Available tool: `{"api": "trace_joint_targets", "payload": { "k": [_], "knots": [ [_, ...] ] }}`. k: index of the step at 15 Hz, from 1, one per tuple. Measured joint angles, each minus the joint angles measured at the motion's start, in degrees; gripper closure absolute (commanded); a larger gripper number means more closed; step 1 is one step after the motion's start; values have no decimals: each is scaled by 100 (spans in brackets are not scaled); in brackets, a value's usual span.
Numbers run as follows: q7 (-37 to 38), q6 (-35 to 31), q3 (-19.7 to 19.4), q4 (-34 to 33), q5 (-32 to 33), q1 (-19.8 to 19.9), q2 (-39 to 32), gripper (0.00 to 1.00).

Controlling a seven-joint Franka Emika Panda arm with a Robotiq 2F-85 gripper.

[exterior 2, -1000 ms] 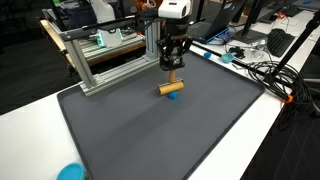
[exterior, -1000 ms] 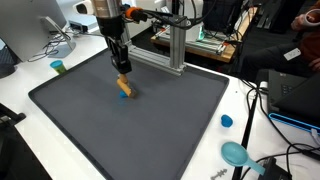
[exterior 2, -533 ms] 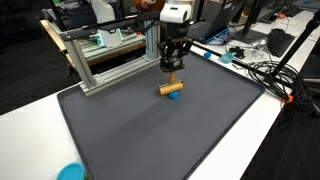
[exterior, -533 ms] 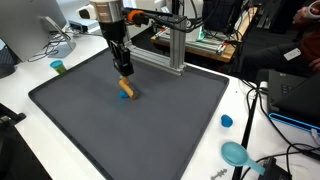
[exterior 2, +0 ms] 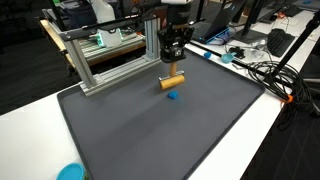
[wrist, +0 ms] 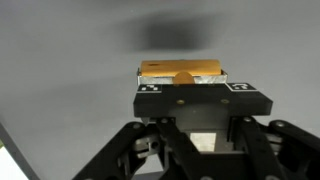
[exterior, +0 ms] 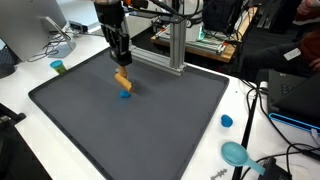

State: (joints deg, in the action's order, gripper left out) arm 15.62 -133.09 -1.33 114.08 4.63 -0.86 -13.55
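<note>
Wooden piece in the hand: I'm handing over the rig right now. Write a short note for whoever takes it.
Hand: shut on the wooden piece's upright handle.
Wooden piece: in the air above the mat. A blue piece lies on the mat roughly under it, not touching.
Done: wooden piece gripped and off the mat.
Left: probably setting the wooden piece down; nothing released yet.

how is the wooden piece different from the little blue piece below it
The wooden piece is tan and elongated; the blue piece is bright blue and much smaller. The wooden piece hangs clear of the surface, clamped in the shut gripper; the blue piece lies free on the dark mat, touched by nothing. They share one spot over the mat, the wooden piece roughly above the blue piece.
</note>
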Motion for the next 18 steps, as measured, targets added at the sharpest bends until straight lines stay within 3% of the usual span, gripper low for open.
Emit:
{"api": "trace_joint_targets", "payload": {
  "k": [18],
  "knots": [
    [73, -343, -29, -147, -8, 3, -411, 78]
  ]
}}
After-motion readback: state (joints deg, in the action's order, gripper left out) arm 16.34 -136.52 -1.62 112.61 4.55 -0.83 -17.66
